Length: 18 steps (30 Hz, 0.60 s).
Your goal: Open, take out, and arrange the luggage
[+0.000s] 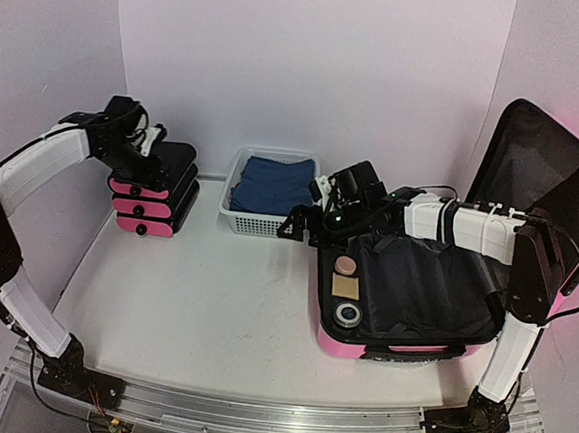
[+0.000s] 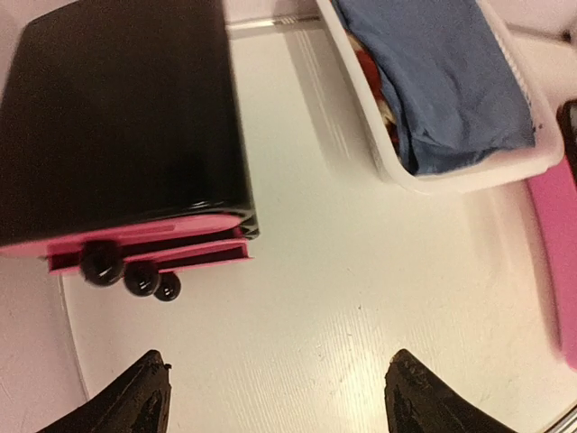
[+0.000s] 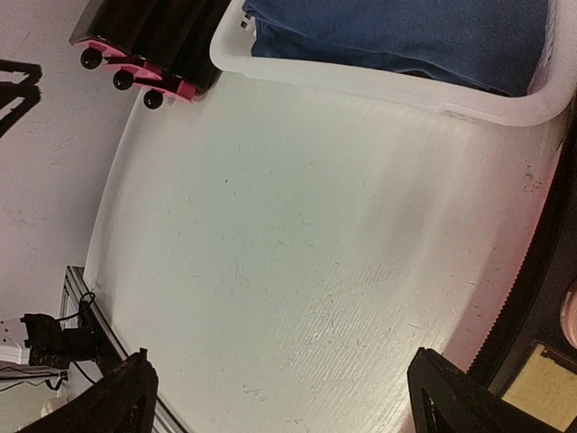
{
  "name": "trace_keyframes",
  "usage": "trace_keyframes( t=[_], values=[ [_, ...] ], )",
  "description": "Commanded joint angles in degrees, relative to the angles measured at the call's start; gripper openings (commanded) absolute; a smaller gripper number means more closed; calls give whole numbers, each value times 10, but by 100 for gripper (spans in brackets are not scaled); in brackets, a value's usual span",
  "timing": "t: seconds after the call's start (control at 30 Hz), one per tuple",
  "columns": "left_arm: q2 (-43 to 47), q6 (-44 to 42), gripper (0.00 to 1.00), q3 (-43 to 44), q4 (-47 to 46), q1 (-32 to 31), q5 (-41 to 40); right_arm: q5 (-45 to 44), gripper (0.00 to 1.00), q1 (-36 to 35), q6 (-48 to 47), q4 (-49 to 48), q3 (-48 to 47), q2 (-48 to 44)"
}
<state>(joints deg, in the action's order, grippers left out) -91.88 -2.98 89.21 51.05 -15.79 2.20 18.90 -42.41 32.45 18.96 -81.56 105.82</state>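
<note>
The luggage (image 1: 340,343) lies open at the right, its pink shell flat on the table and its black-lined lid (image 1: 539,166) raised against the right wall. A tan item (image 1: 345,268) and a round white item (image 1: 347,311) with a dark centre rest on the lining near its left edge. My right gripper (image 1: 299,222) hovers open just left of the luggage's far left corner, over bare table (image 3: 281,361), with the luggage's dark edge (image 3: 545,271) beside it. My left gripper (image 1: 152,156) is open and empty above the table (image 2: 278,361), in front of the drawer unit. The luggage's pink edge (image 2: 559,244) shows at the right.
A small black drawer unit (image 1: 155,201) with pink fronts and black knobs (image 2: 117,108) (image 3: 144,27) stands at the far left. A white basket (image 1: 232,212) (image 2: 469,176) (image 3: 361,81) holding blue cloth (image 1: 272,185) sits at the back centre. White walls enclose the table on three sides.
</note>
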Motion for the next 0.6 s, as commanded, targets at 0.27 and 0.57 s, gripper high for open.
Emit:
trace_keyframes(
  t=[0.27,0.57],
  values=[
    [131,207,76,-248,-347,205,185,6,98,2,9,-36,21,-54],
    [34,229,66,-237,-448,234,243,6,98,2,9,-39,24,-55]
  ],
)
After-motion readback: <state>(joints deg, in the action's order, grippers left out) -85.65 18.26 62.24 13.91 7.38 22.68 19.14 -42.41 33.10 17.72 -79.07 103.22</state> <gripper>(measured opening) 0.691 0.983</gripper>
